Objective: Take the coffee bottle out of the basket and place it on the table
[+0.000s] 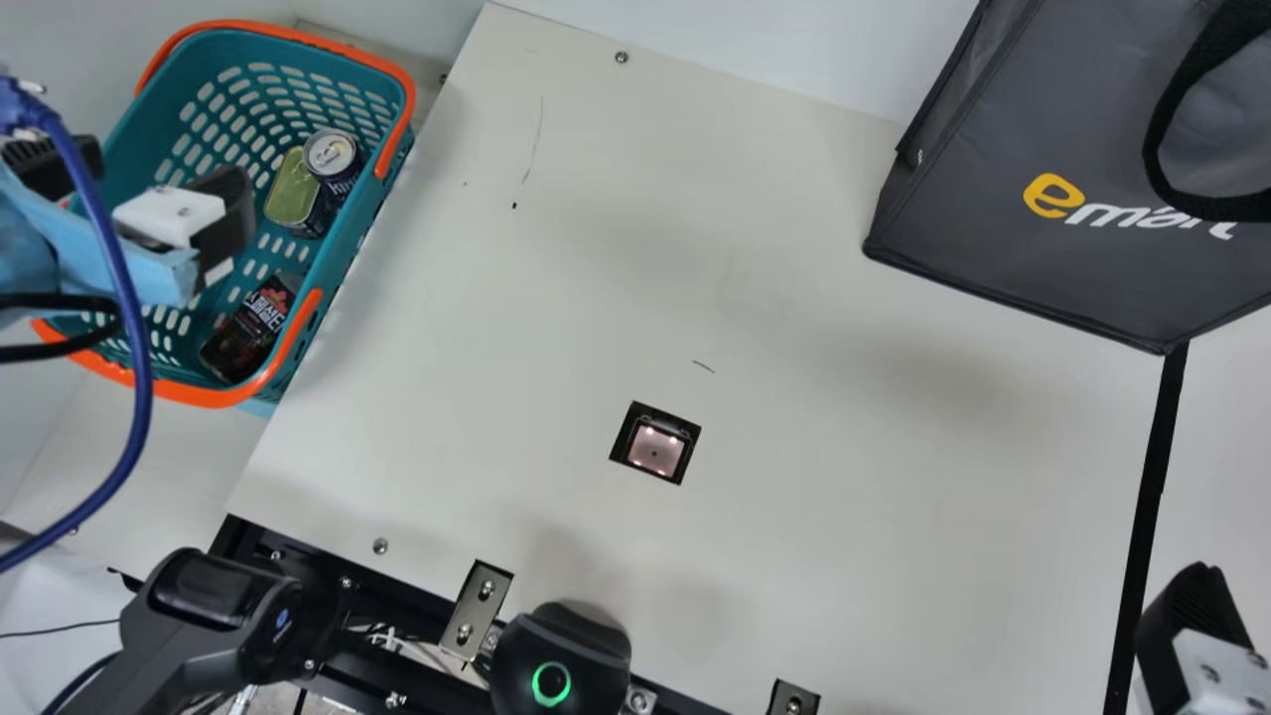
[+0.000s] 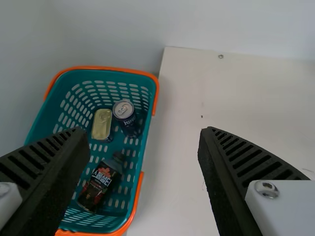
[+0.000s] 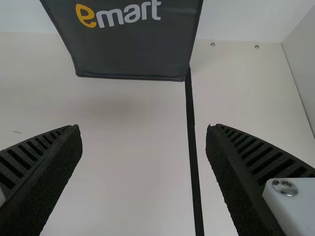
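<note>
Holding our left gripper (image 1: 149,184) with its fingers wide apart, we see it across part of the teal basket (image 1: 149,129) in the main view. Inside, at the end nearer us, our coffee bottle (image 1: 248,328) leans aslant, apart from a gold-topped tin (image 1: 295,189) and a dark can (image 1: 333,159) just beside it. Next, a dark-framed square (image 1: 655,447) sits in our cream table (image 1: 794,497); farther right stands a dark bag (image 1: 973,199). Rightmost, we keep our right gripper (image 1: 1197,626) over the table, fingers spread.
</note>
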You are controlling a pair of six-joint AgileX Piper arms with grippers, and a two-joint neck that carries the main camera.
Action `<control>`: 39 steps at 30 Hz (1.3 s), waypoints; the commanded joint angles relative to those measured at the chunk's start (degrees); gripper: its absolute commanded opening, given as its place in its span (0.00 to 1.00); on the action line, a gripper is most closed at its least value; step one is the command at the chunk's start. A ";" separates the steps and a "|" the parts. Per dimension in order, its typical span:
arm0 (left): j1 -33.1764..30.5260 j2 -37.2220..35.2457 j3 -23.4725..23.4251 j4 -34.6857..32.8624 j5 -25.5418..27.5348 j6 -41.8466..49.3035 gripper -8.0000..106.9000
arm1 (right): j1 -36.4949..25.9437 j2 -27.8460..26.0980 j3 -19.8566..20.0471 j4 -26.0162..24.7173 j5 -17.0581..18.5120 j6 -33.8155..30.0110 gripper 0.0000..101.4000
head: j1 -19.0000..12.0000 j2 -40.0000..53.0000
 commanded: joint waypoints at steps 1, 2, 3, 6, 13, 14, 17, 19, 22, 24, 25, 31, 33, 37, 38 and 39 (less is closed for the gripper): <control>1.11 0.40 -0.05 0.46 -0.90 -0.30 0.85 | 0.00 0.00 0.00 0.00 0.00 0.00 0.90 | -1.48 0.14; 1.59 0.60 0.01 0.71 -1.51 -0.52 0.85 | 0.00 0.00 0.00 0.00 0.00 0.00 0.90 | -1.48 0.14; 2.14 0.79 0.11 0.86 -2.17 -0.63 0.85 | 0.00 0.00 0.00 0.00 0.00 0.00 0.90 | -1.48 0.14; 3.87 1.40 0.66 1.83 -3.89 -1.24 0.85 | 0.00 0.00 0.00 0.00 0.00 0.00 0.90 | -1.48 0.14; 7.17 3.56 1.69 3.58 -6.73 -3.28 0.85 | 0.00 0.00 0.00 0.00 0.00 0.00 0.90 | -1.48 0.14; 7.61 3.94 1.74 3.64 -7.08 -3.38 0.85 | 0.00 0.00 0.00 0.00 0.00 0.00 0.90 | -1.48 0.14; 9.15 5.14 1.96 3.59 -8.18 -3.15 0.85 | 0.00 0.00 0.00 0.00 0.00 0.00 0.90 | -1.48 0.14; 10.42 5.96 2.14 3.36 -8.87 -2.73 0.85 | 0.00 0.00 0.00 0.00 0.00 0.00 0.90 | -1.48 0.14; 12.56 7.29 2.34 2.95 -9.77 -1.94 0.85 | 0.00 0.00 0.00 0.00 0.00 0.00 0.90 | -1.48 0.14; 13.88 8.15 2.47 2.61 -10.31 -1.41 0.85 | 0.00 0.00 0.00 0.00 0.00 0.00 0.90 | -1.48 0.14; 14.50 8.56 2.55 2.45 -10.59 -1.17 0.85 | 0.00 0.00 0.00 0.00 0.00 0.00 0.90 | -1.48 0.14; 17.68 10.95 3.23 1.28 -12.26 0.34 0.85 | 0.00 0.00 0.00 0.00 0.00 0.00 0.90 | -1.48 0.14; 18.56 11.64 3.67 0.72 -12.92 1.13 0.85 | 0.00 0.00 0.00 0.00 0.00 0.00 0.90 | -1.48 0.14; 19.86 13.00 4.73 -0.52 -14.41 3.19 0.85 | 0.00 0.00 0.00 0.00 0.00 0.00 0.90 | -1.48 0.14; 20.19 13.31 4.95 -0.89 -14.70 3.76 0.85 | 0.00 0.00 0.00 0.00 0.00 0.00 0.90 | -1.48 0.14; 20.50 13.66 5.18 -1.27 -15.06 4.35 0.85 | 0.00 0.00 0.00 0.00 0.00 0.00 0.90 | -1.48 0.14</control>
